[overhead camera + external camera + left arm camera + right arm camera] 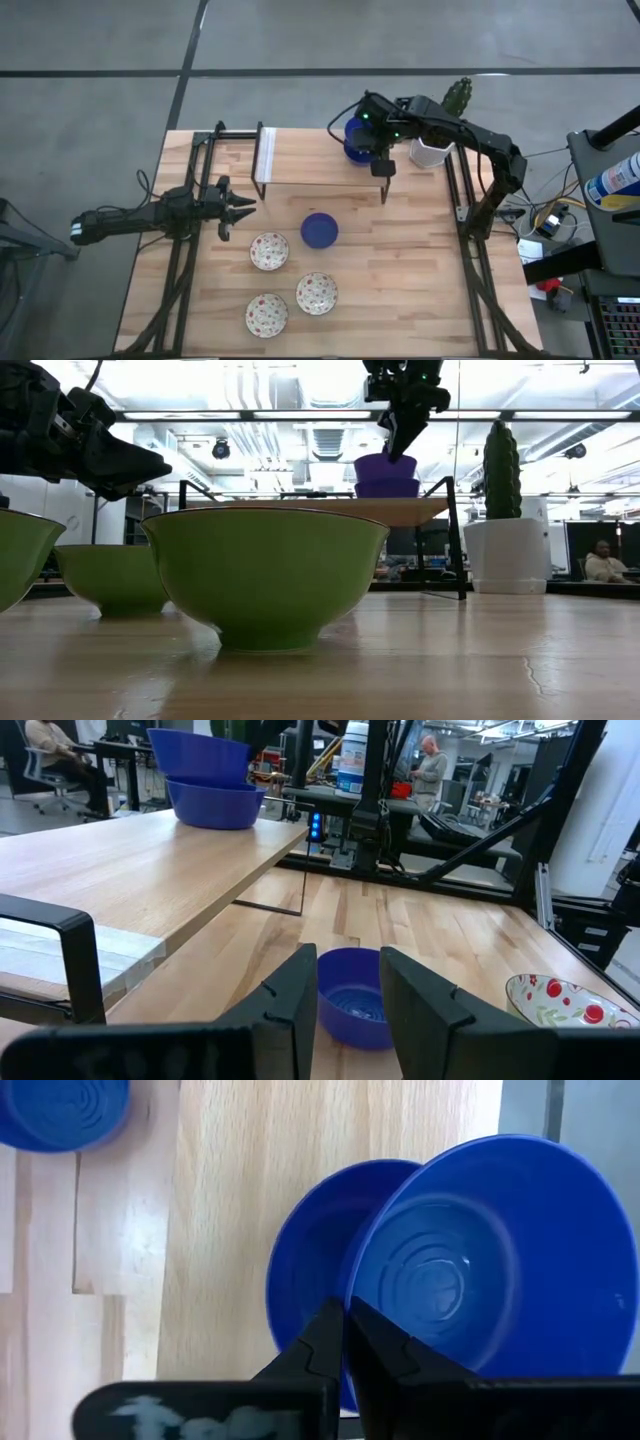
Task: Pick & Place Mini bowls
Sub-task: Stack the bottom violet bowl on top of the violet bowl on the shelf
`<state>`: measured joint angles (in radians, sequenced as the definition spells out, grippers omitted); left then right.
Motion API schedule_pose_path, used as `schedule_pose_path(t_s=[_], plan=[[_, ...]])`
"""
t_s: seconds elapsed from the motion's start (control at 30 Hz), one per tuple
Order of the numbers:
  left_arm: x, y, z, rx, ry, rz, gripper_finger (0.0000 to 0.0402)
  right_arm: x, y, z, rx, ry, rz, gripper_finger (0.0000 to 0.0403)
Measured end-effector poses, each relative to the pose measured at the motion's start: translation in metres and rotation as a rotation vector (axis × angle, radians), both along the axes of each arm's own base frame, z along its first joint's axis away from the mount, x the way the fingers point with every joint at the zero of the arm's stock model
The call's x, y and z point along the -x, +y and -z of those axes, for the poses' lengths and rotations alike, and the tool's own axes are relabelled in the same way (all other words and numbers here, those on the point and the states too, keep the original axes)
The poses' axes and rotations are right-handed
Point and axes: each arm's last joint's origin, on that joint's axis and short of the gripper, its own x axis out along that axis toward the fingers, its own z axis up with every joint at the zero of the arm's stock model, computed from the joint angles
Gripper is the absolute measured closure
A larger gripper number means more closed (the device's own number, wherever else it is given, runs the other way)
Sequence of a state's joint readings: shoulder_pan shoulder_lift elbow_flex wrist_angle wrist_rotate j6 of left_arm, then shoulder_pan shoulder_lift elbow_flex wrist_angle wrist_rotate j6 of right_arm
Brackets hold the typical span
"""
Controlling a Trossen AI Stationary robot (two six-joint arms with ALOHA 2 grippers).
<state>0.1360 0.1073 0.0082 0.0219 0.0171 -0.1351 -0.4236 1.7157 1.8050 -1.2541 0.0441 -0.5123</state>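
Two deep blue mini bowls are stacked on the raised wooden shelf (300,155) at the table's far side, the upper one (490,1270) sitting askew in the lower one (305,1280). My right gripper (368,135) stands over them, shut on the upper bowl. A third blue bowl (319,230) rests on its base on the table. Three cream speckled bowls (269,251) (316,293) (266,314) stand nearer the table's near edge; the low view shows their green outsides (265,575). My left gripper (250,207) hovers open at the table's left, its fingers pointing at the third blue bowl (355,1005). My right gripper pinches the rim of the upper blue bowl (352,1305) between its two fingers, one inside the bowl and one outside. The fingers (400,435) come from above, pointing down. The bowl sits tilted in the lower bowl (386,488), which stands on the shelf.
A white pot with a cactus (432,150) stands at the table's far right, next to the shelf's black leg (457,540). The shelf's edge (200,890) hangs over the table beside the left gripper. Bare wood lies right of the bowls (400,270).
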Motion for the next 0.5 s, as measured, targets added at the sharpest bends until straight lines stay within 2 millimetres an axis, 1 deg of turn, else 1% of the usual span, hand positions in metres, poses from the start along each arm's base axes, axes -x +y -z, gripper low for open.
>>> schedule_pose_path(t_s=[0.27,0.5], plan=[[0.0000,0.0000,0.0000,0.000,0.000,0.000,0.0296,0.0000,0.0007,0.0080,-0.015,0.025,0.006,0.0394],[0.0000,0.0000,0.0001,0.000,0.000,0.000,0.0296,-0.0019,0.0044,0.0097,-0.013,0.028,-0.011,0.0394]])
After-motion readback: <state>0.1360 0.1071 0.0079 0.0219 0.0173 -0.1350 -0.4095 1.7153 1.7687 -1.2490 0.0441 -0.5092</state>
